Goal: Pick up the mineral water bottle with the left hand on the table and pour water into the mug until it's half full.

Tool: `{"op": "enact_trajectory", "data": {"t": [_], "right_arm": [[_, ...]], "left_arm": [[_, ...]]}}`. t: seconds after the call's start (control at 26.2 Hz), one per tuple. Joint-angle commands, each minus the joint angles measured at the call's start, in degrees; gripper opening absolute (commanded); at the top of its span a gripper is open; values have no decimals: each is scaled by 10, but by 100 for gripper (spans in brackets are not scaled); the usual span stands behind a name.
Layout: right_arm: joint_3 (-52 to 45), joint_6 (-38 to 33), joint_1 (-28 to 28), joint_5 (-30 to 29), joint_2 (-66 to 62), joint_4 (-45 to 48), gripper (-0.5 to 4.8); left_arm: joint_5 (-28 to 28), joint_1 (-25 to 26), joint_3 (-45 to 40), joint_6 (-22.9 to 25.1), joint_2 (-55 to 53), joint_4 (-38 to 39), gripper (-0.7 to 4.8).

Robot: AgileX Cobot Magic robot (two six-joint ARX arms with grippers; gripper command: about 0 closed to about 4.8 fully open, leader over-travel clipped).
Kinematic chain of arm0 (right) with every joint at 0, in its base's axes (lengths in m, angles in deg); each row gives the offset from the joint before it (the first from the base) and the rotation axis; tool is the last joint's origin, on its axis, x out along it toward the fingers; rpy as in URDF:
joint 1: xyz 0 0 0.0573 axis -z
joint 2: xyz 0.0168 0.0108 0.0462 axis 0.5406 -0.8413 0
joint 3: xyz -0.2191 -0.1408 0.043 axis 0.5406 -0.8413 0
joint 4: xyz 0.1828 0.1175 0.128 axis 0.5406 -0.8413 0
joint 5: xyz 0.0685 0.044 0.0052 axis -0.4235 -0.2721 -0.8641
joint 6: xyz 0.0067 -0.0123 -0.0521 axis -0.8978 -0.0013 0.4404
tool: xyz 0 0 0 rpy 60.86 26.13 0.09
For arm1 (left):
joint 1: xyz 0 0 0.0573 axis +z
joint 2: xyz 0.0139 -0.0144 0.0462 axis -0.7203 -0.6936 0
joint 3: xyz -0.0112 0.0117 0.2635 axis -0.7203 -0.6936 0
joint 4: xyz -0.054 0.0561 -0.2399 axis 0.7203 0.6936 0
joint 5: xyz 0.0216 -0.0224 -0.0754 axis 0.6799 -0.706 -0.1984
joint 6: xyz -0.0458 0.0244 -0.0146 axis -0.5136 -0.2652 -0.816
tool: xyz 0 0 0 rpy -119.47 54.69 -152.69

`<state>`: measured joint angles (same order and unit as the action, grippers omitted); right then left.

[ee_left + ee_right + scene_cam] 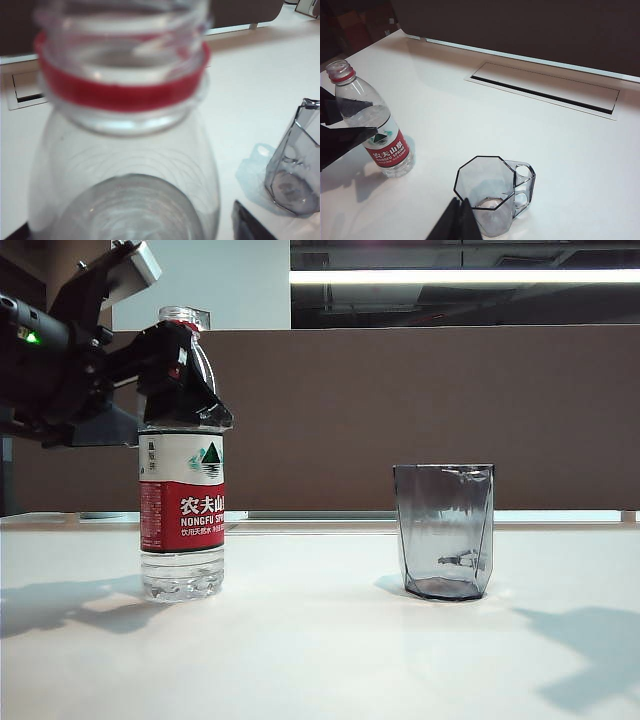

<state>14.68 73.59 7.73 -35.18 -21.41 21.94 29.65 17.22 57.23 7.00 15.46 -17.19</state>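
Clear plastic water bottle, uncapped, stands upright on the white tabletop, well apart from the empty mug. My left end effector, fingers spread wide, straddles its shoulder without clamping. Reaching is the step in hand; next I should close firmly, then lift. My right end effector hovers near the mug, fingertips together.

We see the mineral water bottle standing upright and uncapped on the glossy white table, its red neck ring and red-and-white Nongfu Spring label showing, water low in its base. The left gripper straddles its shoulder, jaws wide. The smoky faceted mug, which has a handle, stands empty well to its right.
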Motion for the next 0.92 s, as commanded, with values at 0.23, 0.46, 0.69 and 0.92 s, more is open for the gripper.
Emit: {"op": "enact_trajectory", "data": {"t": [0.23, 0.46, 0.69, 0.92], "right_arm": [[4, 1, 0, -1, 0, 8, -8], [4, 1, 0, -1, 0, 8, -8], [4, 1, 0, -1, 0, 8, -8], [4, 0, 1, -1, 0, 8, -8]], "left_arm": [[-2, 1, 0, 0, -86, -74, 479], [-2, 1, 1, 0, -113, -102, 479], [-2, 1, 1, 0, -113, -106, 479], [-2, 1, 1, 0, -113, -106, 339]]}}
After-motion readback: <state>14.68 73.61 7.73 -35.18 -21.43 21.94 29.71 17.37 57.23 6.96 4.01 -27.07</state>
